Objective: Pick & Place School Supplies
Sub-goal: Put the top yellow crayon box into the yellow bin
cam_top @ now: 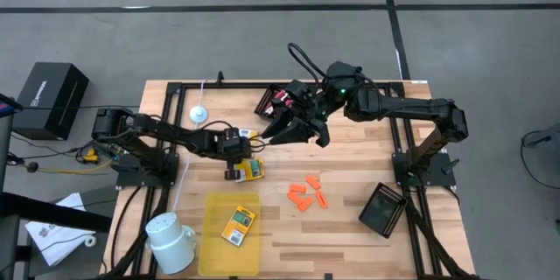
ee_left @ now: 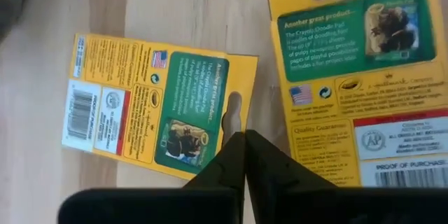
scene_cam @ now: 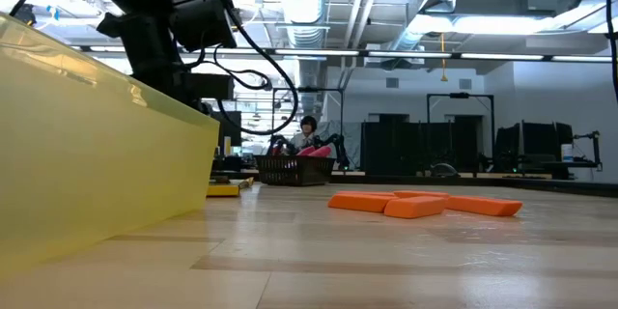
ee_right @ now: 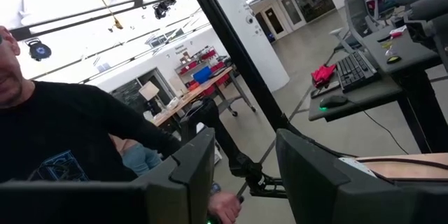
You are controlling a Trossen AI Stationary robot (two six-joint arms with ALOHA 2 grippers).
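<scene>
the left gripper (cam_top: 234,151) sits low over the middle of the bench (cam_top: 350,227), jaws fully closed, tips meeting at the edge of a yellow-and-green packet (ee_left: 164,108); whether the packet is pinched cannot be told. a second packet (ee_left: 364,77) lies just beside it. another packet (cam_top: 238,224) lies in the yellow tray (cam_top: 214,254) at the bench's near edge. the orange pieces (cam_top: 306,195) lie loose right of centre. the right gripper (cam_top: 293,131) is raised near the far edge by a dark basket (cam_top: 273,101), jaws apart, holding nothing.
</scene>
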